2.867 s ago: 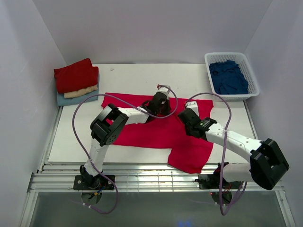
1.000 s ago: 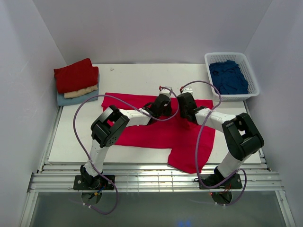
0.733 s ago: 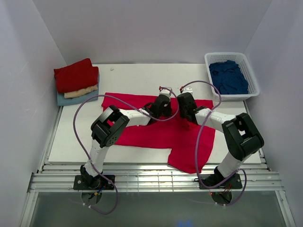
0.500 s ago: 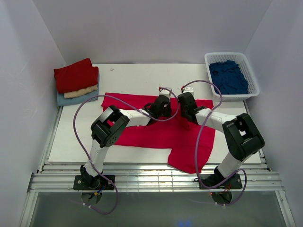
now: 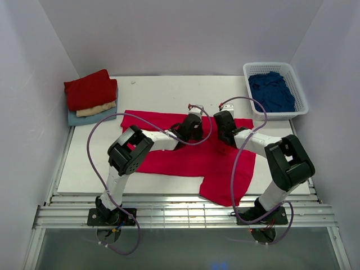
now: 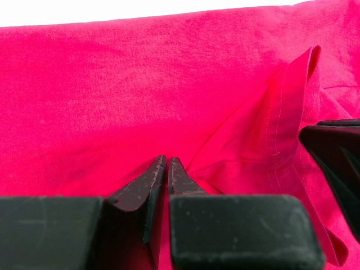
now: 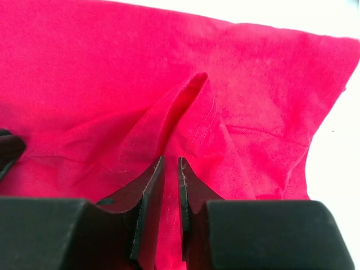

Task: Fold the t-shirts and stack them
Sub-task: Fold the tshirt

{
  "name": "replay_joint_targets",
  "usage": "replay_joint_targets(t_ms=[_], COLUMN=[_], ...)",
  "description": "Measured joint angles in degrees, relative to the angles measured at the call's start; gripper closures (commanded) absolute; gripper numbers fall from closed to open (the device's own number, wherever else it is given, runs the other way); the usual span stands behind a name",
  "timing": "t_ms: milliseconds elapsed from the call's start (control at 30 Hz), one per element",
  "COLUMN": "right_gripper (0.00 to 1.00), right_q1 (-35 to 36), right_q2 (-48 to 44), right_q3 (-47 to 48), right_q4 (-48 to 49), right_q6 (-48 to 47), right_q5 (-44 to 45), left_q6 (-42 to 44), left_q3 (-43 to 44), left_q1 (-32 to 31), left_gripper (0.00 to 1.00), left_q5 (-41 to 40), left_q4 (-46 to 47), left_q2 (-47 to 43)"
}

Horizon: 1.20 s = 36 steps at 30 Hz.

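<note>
At a raised ridge of the crimson t-shirt [image 5: 191, 158], the right gripper [image 7: 170, 160] has its fingers slightly apart. Just beside it, the left gripper [image 6: 167, 160] is held nearly shut just over the same shirt, which lies spread on the table [image 5: 163, 90]. Purple cables [image 5: 88, 147] loop over it. Folded shirts [image 5: 90, 94] are stacked far left, and a navy shirt [image 5: 271, 91] fills the white basket [image 5: 299, 85] far right.

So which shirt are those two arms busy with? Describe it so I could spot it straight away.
Look at the white table: across its middle lies a crimson t-shirt, with the left gripper and the right gripper just over it. The folded stack at the far left and the navy cloth in the basket are bundled up; this one alone is spread out.
</note>
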Motion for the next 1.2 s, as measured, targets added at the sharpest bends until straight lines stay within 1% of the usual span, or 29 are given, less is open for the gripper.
replay_joint_targets(t_ms=[200, 333, 433, 467, 567, 633, 700, 733, 800, 833, 1067, 1200], right_gripper=[0.79, 0.77, 0.72, 0.66, 0.56, 0.56, 0.59, 0.68, 0.81, 0.92, 0.92, 0.92], right_q1=[-0.3, -0.3, -0.3, -0.3, -0.3, -0.3, -0.3, -0.3, -0.3, -0.3, -0.3, -0.3], right_q2=[1.6, 2.0, 2.0, 2.0, 2.0, 2.0, 2.0, 2.0, 2.1, 2.3, 2.1, -0.3], right_q3=[-0.9, -1.1, -1.1, -1.1, -1.1, -1.1, -1.1, -1.1, -1.1, -1.1, -1.8, -1.9], right_q4=[0.0, 0.0, 0.0, 0.0, 0.0, 0.0, 0.0, 0.0, -0.2, -0.2, -0.1, -3.7], right_q6=[0.6, 0.9, 1.4, 1.6, 2.0, 2.1, 2.1, 2.1, 2.0, 2.1, 3.0, 2.9], right_q5=[-0.3, -1.4, -1.9, -2.1, -2.9, -3.1, -3.1, -3.1, -3.3, -3.3, -3.0, -2.2], left_q6=[0.0, 0.0, 0.0, 0.0, 0.0, 0.0, 0.0, 0.0, 0.0, 0.0, 0.0, 0.0], left_q3=[-0.7, -0.8, -1.0, -1.0, -1.2, -1.4, -1.6, -1.6, -1.7, -1.7, -2.2, -2.8], left_q1=[0.0, 0.0, 0.0, 0.0, 0.0, 0.0, 0.0, 0.0, 0.0, 0.0, 0.0, 0.0], left_gripper=[0.83, 0.83, 0.83, 0.83, 0.83, 0.83, 0.83, 0.83, 0.83, 0.83, 0.83, 0.83], left_q5=[0.0, 0.0, 0.0, 0.0, 0.0, 0.0, 0.0, 0.0, -0.1, -0.1, -0.3, -0.3], left_q4=[0.3, 0.5, 0.6, 0.6, 0.7, 0.7, 0.8, 0.8, 0.8, 0.8, 0.9, 0.8], left_q2=[-0.9, -1.0, -1.0, -1.0, -1.0, -1.0, -1.0, -1.0, -1.0, -1.0, -1.2, -1.6])
